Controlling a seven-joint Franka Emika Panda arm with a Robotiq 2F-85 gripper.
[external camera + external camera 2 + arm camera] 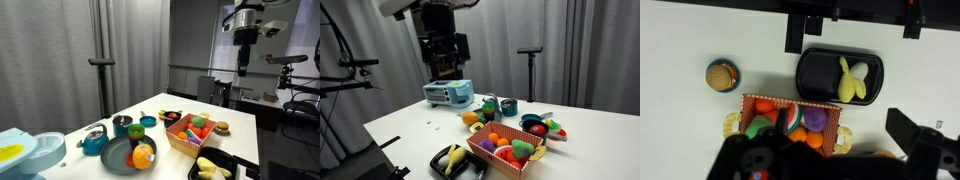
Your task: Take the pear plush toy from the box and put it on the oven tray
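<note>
The green pear plush toy [203, 134] lies in the orange-tan box [180, 138] among orange, red and purple plush toys. It also shows in an exterior view [523, 149] and in the wrist view [761, 126]. The box [483, 150] stands near the table's middle [820, 103]. The black oven tray [226, 157] sits beside the box and holds a yellow plush toy [850, 80]. The tray shows in an exterior view [470, 168] and in the wrist view [815, 75]. My gripper [243, 60] hangs high above the table, open and empty [442, 62] [825, 150].
A round dark plate [117, 156] with an orange toy, a teal kettle [122, 124] and a small pot stand near the box. A burger toy [720, 74] lies on the white table. A blue toaster oven [448, 93] stands at the table's edge. A tripod stands behind.
</note>
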